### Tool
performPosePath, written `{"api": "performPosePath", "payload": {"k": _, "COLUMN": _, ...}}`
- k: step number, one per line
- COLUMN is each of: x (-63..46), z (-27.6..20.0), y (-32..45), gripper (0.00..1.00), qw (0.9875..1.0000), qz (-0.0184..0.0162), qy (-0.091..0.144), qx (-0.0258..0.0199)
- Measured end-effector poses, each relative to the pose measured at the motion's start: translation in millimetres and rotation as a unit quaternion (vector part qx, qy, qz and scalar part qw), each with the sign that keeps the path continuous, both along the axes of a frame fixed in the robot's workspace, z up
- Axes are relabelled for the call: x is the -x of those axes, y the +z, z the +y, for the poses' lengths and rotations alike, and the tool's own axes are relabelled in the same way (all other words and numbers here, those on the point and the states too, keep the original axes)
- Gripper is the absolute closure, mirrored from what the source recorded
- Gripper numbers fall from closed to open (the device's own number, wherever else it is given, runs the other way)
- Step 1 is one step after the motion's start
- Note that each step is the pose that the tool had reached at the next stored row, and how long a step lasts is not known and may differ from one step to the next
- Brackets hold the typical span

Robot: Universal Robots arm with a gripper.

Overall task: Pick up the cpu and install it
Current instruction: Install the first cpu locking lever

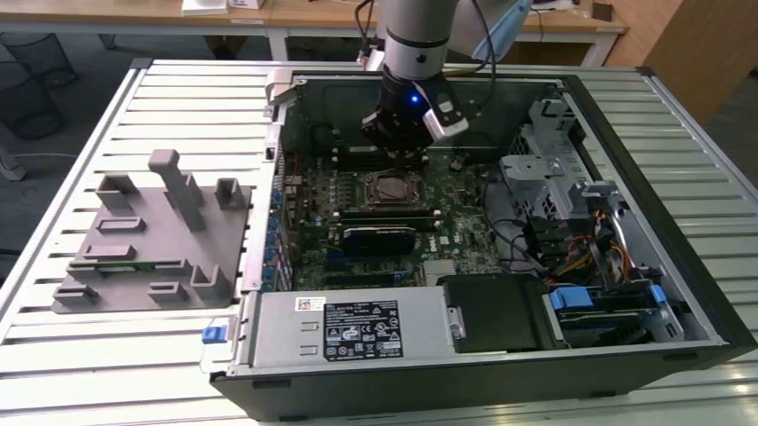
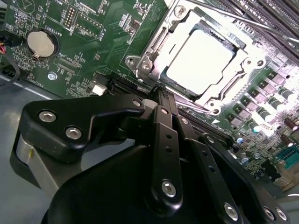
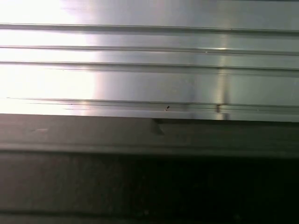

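The cpu (image 2: 198, 60), a silvery-white square, lies flat inside the metal socket frame (image 2: 154, 56) on the green motherboard (image 2: 93, 42). My gripper (image 2: 161, 89) hangs just above the board beside the socket's edge, its black fingers (image 2: 164, 135) drawn together with nothing between them. In the exterior view the gripper (image 1: 403, 153) sits low inside the open computer case, right behind the socket (image 1: 391, 188).
The case (image 1: 663, 293) lies open on a slatted aluminium table (image 1: 177, 98). A grey plastic fixture tray (image 1: 154, 240) stands on the exterior view's left. The power supply (image 1: 350, 328), drive bays and cables (image 1: 569, 240) crowd the case. A round coin battery (image 2: 41, 43) sits on the board.
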State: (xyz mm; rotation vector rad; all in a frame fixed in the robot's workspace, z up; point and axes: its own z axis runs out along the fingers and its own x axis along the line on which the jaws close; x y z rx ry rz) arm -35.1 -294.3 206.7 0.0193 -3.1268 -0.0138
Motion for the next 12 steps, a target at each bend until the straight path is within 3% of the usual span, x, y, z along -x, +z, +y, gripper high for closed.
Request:
{"api": "performPosePath", "payload": {"k": 7, "x": -0.1, "z": 1.8, "y": -0.7, "gripper": 0.89, "qw": 1.0, "qz": -0.0001, "qy": 0.0, "qx": -0.0004}}
{"api": "performPosePath", "payload": {"k": 12, "x": -0.7, "z": 1.8, "y": -2.9, "gripper": 0.89, "qw": 1.0, "qz": 0.0, "qy": 0.0, "qx": 0.0036}}
